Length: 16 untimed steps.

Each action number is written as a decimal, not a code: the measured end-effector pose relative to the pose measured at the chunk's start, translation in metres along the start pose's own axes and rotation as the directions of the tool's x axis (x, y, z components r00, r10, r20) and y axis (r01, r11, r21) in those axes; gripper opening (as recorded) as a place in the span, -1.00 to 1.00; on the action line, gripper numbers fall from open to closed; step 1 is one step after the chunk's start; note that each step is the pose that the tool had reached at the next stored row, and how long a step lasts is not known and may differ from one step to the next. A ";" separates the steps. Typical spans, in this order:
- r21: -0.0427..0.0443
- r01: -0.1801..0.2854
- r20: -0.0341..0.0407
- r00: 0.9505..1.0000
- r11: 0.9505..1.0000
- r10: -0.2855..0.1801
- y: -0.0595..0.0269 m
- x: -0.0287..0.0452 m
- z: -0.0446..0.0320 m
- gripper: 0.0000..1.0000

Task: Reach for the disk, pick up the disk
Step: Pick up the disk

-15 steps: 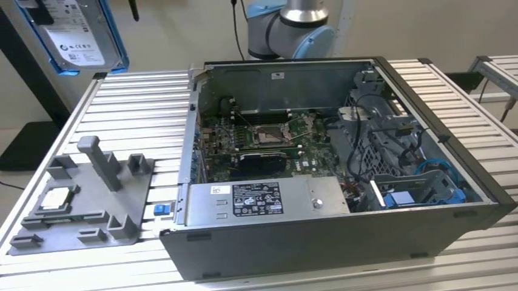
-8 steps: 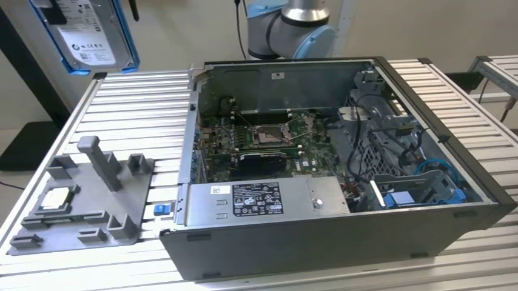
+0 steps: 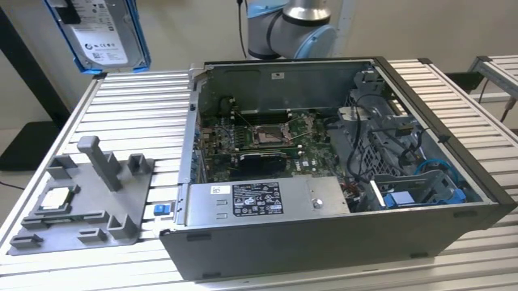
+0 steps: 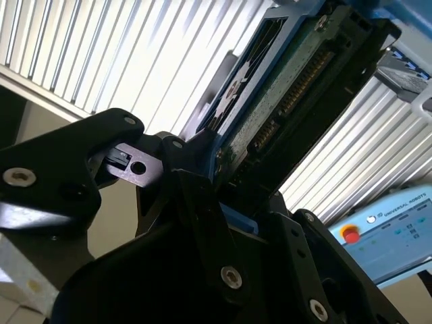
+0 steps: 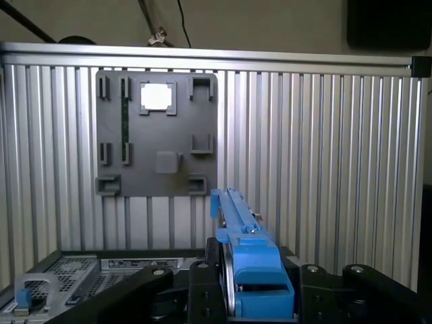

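**Bench stock, near to far: disk aloft in the claw**

1. Dark grey open-sided metal computer case (image 3: 324, 242), nearest. It lies on its side with the panel off, presumably so the green board and drive cage can be reached from above.
2. Flat grey plastic fixture tray with raised slots (image 3: 89, 206), near, on the exterior view's left, beside the case. A small square silver chip (image 3: 55, 198) sits in one pocket. The slots look made to keep loose parts from sliding.
3. Slatted aluminium table (image 3: 137, 115), under both of the above.
4. The disk (image 3: 101, 30), a flat silver-grey metal drive with a white label, clipped in a bright blue plastic frame. It is far, on the exterior view's left, upright and hanging well above the table, touching nothing beneath it. The pick-up therefore appears done.
5. Black-fingered gripper (image 5: 256, 283). Its jaws are closed onto the disk's blue frame, one finger on each flat side. The clamp probably sits there to leave the connector end free.
6. Blue-and-silver robot arm joint (image 3: 292, 24), farthest, behind the case.

**View notes.** The exterior view gives the label face and the height above the table. The first wrist view gives the disk (image 5: 246, 250) edge-on over the tray and chip (image 5: 156, 96). The second wrist view gives the disk's (image 4: 283, 88) connector row and green circuit edge between the gripper's (image 4: 233, 196) fingers.
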<state>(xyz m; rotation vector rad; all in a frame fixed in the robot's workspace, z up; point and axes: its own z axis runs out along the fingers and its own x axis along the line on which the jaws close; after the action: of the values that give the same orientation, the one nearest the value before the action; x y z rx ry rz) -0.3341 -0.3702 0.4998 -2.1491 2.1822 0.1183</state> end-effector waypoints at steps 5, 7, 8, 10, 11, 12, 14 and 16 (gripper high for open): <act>0.000 0.000 0.000 1.000 1.000 0.000 -0.0121 -0.0002 -0.0001 -1.00; 0.000 0.000 0.000 1.000 1.000 0.000 -0.0170 -0.0003 0.0000 -1.00; 0.000 0.000 0.000 1.000 1.000 0.000 -0.0193 -0.0003 -0.0001 -1.00; 0.000 0.000 0.000 1.000 1.000 0.000 -0.0244 -0.0004 0.0000 -1.00; 0.000 0.000 0.000 1.000 1.000 0.000 -0.0266 -0.0004 0.0000 -1.00; 0.000 0.000 0.000 1.000 1.000 0.000 -0.0292 -0.0004 -0.0001 -1.00; 0.000 0.000 0.000 1.000 1.000 0.000 -0.0341 -0.0005 0.0000 -1.00; 0.000 0.000 0.000 1.000 1.000 0.000 -0.0391 -0.0006 0.0000 -1.00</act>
<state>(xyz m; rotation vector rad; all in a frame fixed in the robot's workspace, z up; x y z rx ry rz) -0.2950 -0.3702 0.4998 -2.1492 2.1822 0.1184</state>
